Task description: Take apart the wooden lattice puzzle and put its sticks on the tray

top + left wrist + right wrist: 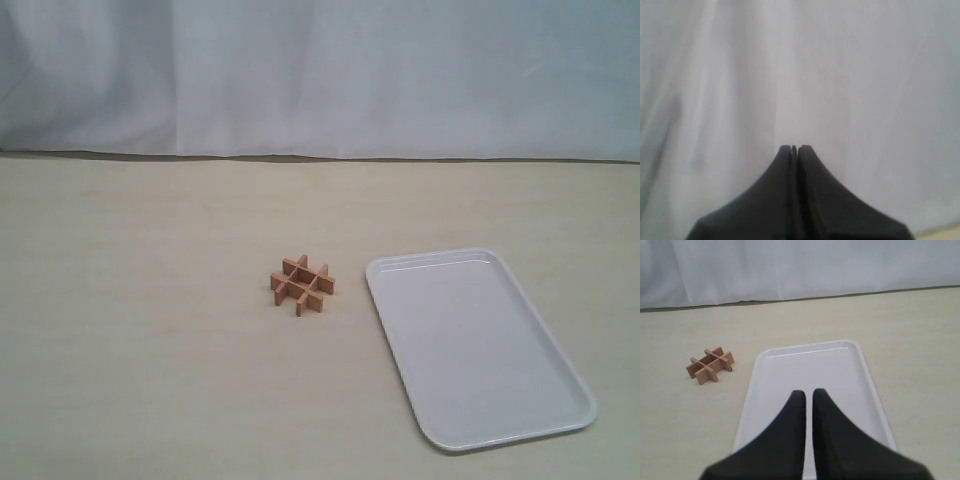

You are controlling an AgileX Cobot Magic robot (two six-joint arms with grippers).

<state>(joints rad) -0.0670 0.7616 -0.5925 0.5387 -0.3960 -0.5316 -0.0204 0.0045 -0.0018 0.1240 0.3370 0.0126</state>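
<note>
Table [150, 350] was pale wood-grain, backed by white curtain [320, 70]. Lattice puzzle [301, 284] lay assembled beside white tray [480, 345]. Left gripper [794, 148] was pressed together; right gripper [809, 394] stood slightly parted, holding nothing.

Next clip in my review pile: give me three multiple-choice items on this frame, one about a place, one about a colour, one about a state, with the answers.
1. Where does the wooden lattice puzzle lie?
A. on the tray
B. on the table beside the tray
C. in a gripper

2. What colour is the tray?
A. white
B. blue
C. black

3. How is the puzzle now?
A. in four loose sticks
B. half apart
C. still assembled

Answers: B, it sits on bare table, apart from the rim; A, the tray is plain white; C, its strips still interlock as a grid.
</note>
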